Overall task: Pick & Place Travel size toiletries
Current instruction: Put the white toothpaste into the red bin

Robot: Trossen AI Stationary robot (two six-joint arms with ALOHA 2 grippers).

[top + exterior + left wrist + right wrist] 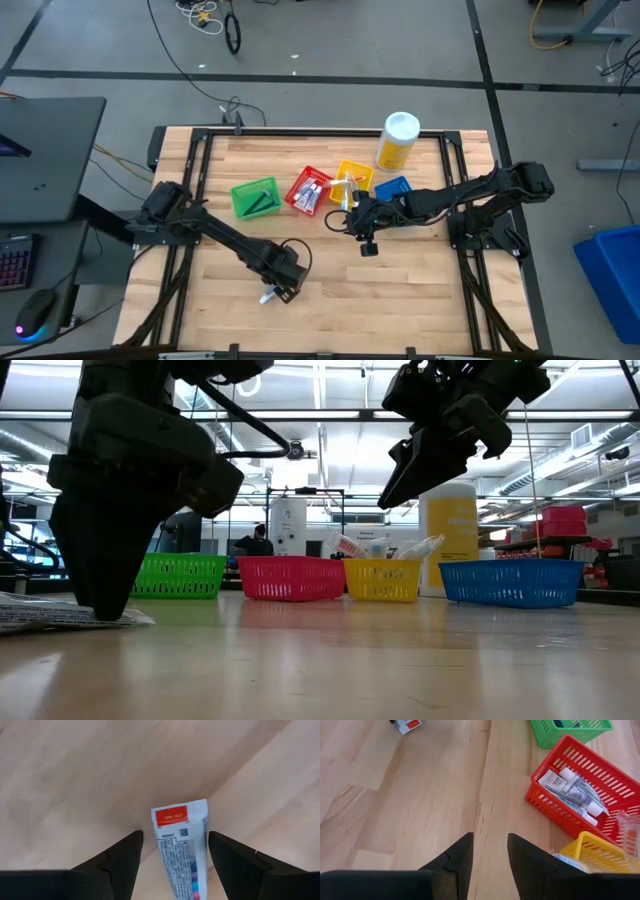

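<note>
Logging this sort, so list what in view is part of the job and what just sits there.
Job: tube on the table between the open left tool; tubes in the red bin; green bin; yellow bin; blue bin.
Just there: yellow bottle.

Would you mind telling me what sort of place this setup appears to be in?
Probably a robotics lab or workshop: a wooden table framed by rig rails, loose cables on a grey floor, and shelving under strip lights behind the bins.
</note>
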